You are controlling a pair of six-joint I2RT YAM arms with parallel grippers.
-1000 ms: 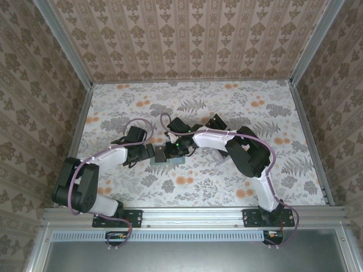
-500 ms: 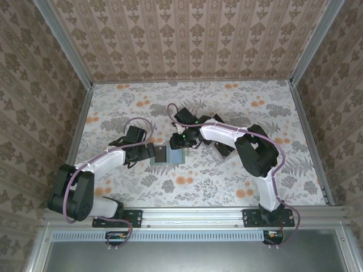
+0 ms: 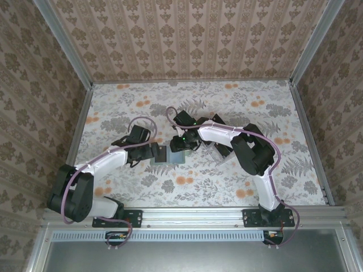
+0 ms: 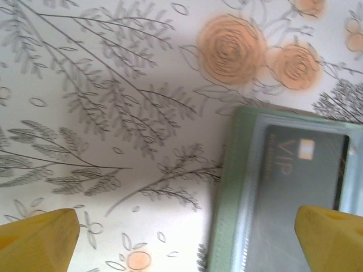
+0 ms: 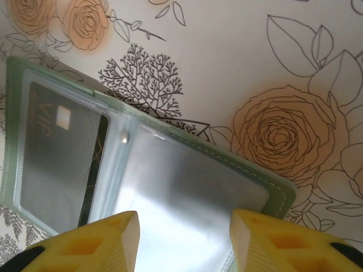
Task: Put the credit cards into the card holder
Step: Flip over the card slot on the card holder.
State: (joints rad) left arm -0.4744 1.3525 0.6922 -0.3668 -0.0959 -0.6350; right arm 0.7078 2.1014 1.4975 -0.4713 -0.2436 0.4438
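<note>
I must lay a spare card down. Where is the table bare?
Bare: the table along the back wall, and its near strip between arm bases. Crowded: the middle, where the left end effector and right end effector meet at the card holder.

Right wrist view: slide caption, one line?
Right end effector open above the unfolded card holder, one VIP credit card tucked in a clear sleeve.

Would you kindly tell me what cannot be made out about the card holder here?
- Right wrist: near edge of the card holder hidden behind the right pincer; glare hides what its shiny sleeve holds.
- Left wrist: lower part of the credit card runs off the frame.
- Top external: its print too small.
</note>
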